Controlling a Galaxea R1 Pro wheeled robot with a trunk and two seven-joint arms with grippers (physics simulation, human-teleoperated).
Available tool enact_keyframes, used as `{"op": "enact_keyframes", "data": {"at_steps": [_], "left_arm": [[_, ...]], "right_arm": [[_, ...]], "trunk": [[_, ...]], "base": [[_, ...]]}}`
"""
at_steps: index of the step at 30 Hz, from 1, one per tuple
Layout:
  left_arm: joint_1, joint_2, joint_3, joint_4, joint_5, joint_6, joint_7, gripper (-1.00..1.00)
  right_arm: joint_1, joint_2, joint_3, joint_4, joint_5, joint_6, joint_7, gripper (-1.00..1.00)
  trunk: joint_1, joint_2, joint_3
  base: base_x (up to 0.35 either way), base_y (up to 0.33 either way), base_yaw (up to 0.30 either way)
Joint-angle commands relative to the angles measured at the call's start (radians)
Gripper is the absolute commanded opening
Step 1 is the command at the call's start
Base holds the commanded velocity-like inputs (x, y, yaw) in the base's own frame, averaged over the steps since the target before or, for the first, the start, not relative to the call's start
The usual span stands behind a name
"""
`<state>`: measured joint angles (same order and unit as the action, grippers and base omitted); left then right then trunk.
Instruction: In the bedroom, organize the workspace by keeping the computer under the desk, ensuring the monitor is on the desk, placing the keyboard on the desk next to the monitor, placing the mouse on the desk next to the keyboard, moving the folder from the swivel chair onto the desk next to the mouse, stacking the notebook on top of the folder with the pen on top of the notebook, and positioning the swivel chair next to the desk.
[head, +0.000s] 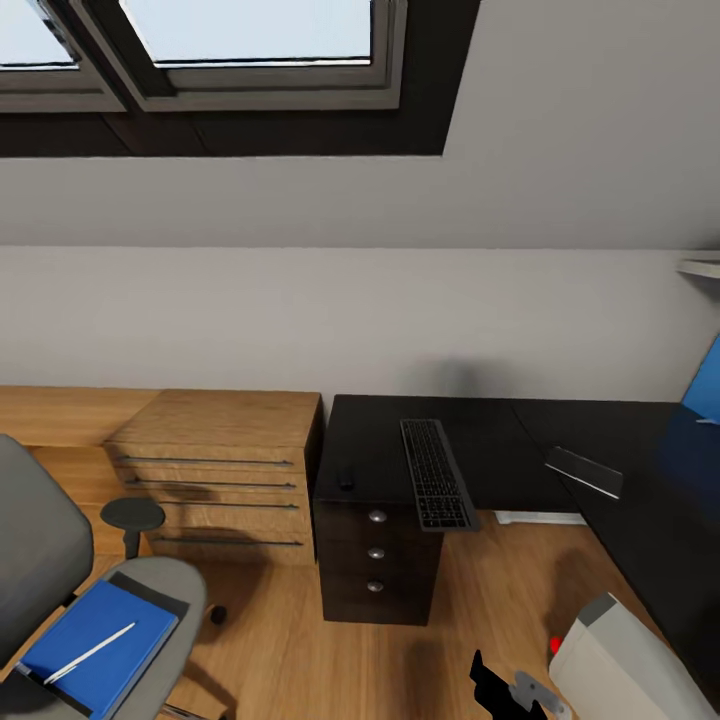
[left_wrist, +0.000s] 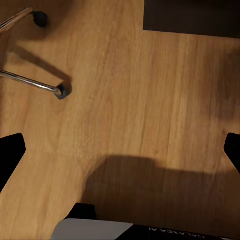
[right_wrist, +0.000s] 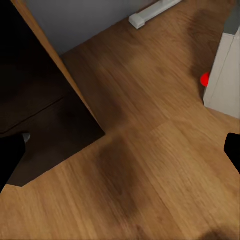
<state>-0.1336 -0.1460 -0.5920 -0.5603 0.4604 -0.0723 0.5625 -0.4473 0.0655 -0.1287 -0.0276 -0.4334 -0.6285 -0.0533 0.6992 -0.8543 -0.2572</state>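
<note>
Head view findings: the keyboard (head: 437, 474) lies on the black desk (head: 490, 440), running near to far, its near end overhanging the edge above the drawer unit (head: 376, 556). The mouse (head: 346, 477) sits on the desk just left of the keyboard, apart from it. Those two placements I judge largely done, though no upright monitor stands beside them; a blue panel at the far right edge may be a screen, but I cannot confirm it.

Outstanding: the swivel chair (head: 60, 560) stands at near left, well apart from the desk, with the blue folder (head: 95, 645) on its seat and the pen (head: 88, 654) lying on top. A separate notebook I cannot distinguish. A pale box with a red light, possibly the computer (head: 630, 660), stands on the floor at near right beside the desk.

My right gripper (head: 515, 690) hangs low over the floor; both wrist views show my fingertips spread wide, grasping nothing.
</note>
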Motion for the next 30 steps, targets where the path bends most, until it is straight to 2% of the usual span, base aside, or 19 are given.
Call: {"op": "enact_keyframes", "data": {"at_steps": [1,30], "left_arm": [[-0.001,0.002,-0.008,0.0,0.011,-0.007,0.007,1.0],[-0.001,0.003,-0.008,0.0,0.009,-0.026,0.008,1.0]], "right_arm": [[-0.001,0.001,-0.007,0.0,0.01,-0.002,-0.005,1.0],[-0.001,0.002,-0.006,0.0,0.01,-0.005,-0.005,1.0]], "trunk": [[-0.004,0.006,0.003],[-0.115,0.209,0.137]], "base": [[0.0,0.0,0.0],[0.0,0.0,0.0]]}}
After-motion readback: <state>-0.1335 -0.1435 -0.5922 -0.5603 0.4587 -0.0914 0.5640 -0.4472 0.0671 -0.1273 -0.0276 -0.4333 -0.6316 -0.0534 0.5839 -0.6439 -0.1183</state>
